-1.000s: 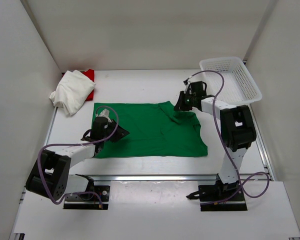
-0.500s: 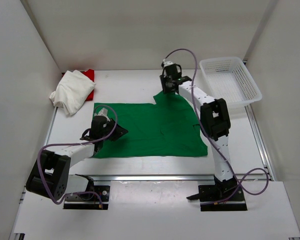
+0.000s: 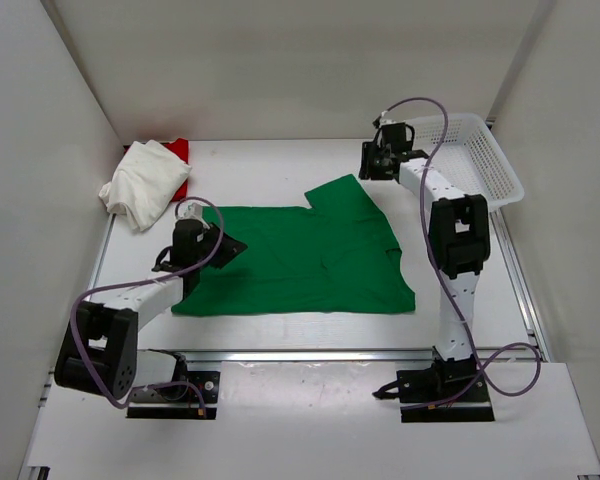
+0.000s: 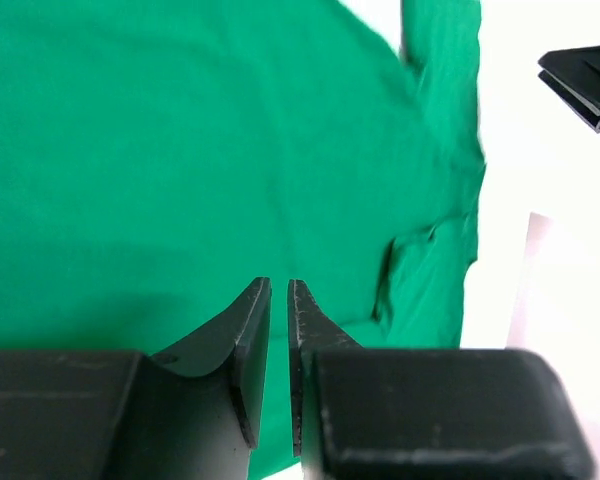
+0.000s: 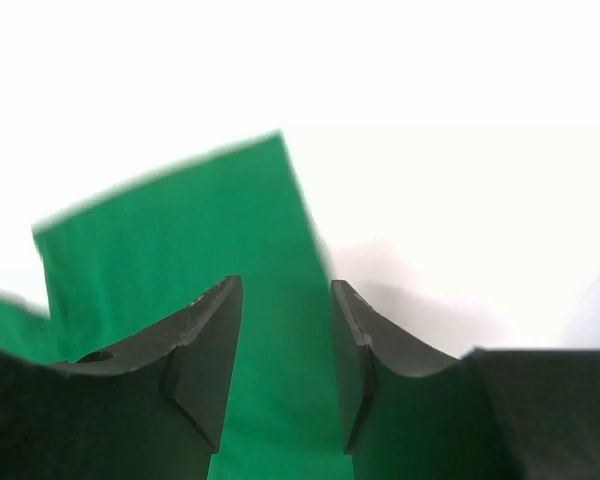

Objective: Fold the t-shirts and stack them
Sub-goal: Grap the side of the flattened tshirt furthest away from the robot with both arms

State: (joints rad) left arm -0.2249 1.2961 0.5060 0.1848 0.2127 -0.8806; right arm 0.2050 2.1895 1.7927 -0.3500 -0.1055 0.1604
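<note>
Green t-shirt (image 3: 300, 265) lies flat mid-surface (image 3: 270, 165), and its far sleeve (image 3: 342, 195) is now pulled out. Your right gripper (image 5: 282, 290) jaws have just spread and dropped it. Left gripper (image 4: 278, 290) jaws sit nearly together over the left side; can't tell if they're pinching cloth. Looks ready for folding.

Green t-shirt (image 3: 300, 262), basket (image 3: 485, 170) on white table (image 3: 265, 172)

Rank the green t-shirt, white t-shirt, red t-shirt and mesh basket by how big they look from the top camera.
1. green t-shirt
2. mesh basket
3. white t-shirt
4. red t-shirt, mostly hidden under the white one
</note>
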